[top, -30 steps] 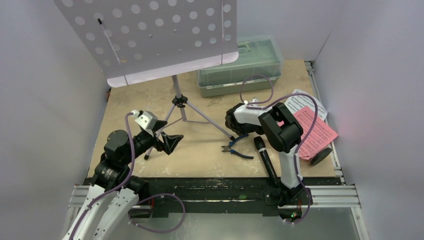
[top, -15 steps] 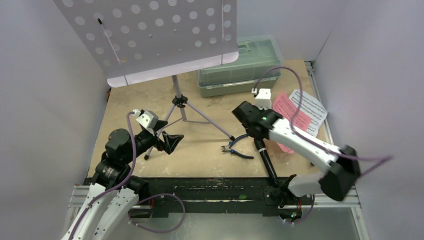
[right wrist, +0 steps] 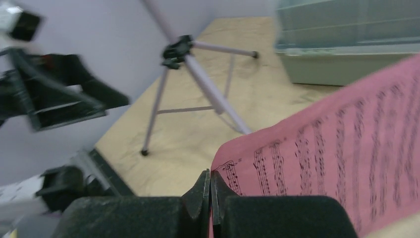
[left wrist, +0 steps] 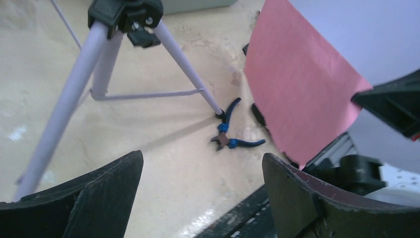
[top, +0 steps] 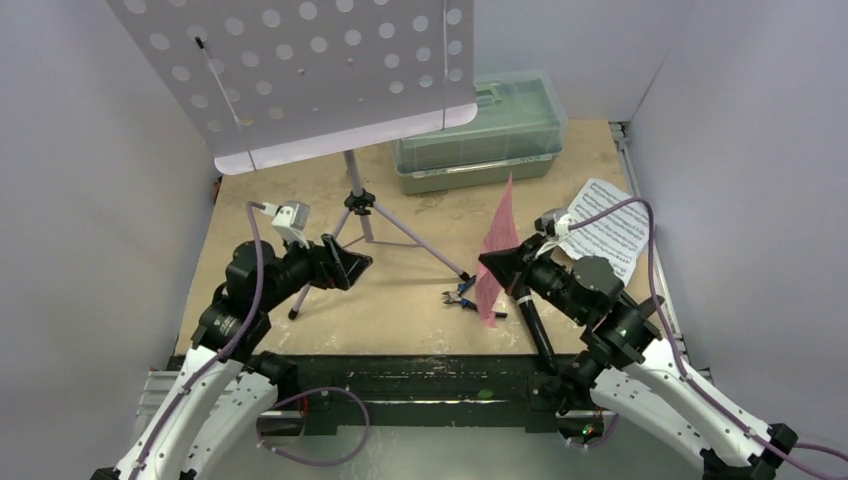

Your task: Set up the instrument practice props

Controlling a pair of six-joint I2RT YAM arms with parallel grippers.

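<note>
The pale lilac perforated music stand rises at the back left on its tripod legs. My right gripper is shut on a corner of the pink sheet of music and holds it upright over the table's middle; the jaws pinch the pink sheet. The white sheet lies flat at the right. A black microphone lies below the right gripper. My left gripper is open by the tripod's front leg, empty, facing the pink sheet.
A translucent green toolbox stands at the back behind the stand. Blue-handled pliers lie near the tripod's right foot, also in the left wrist view. White walls close in on both sides.
My right gripper closed on the pink sheet, lifted it off the right side of the table and swung it upright toward the middle. My left gripper shifted slightly.
</note>
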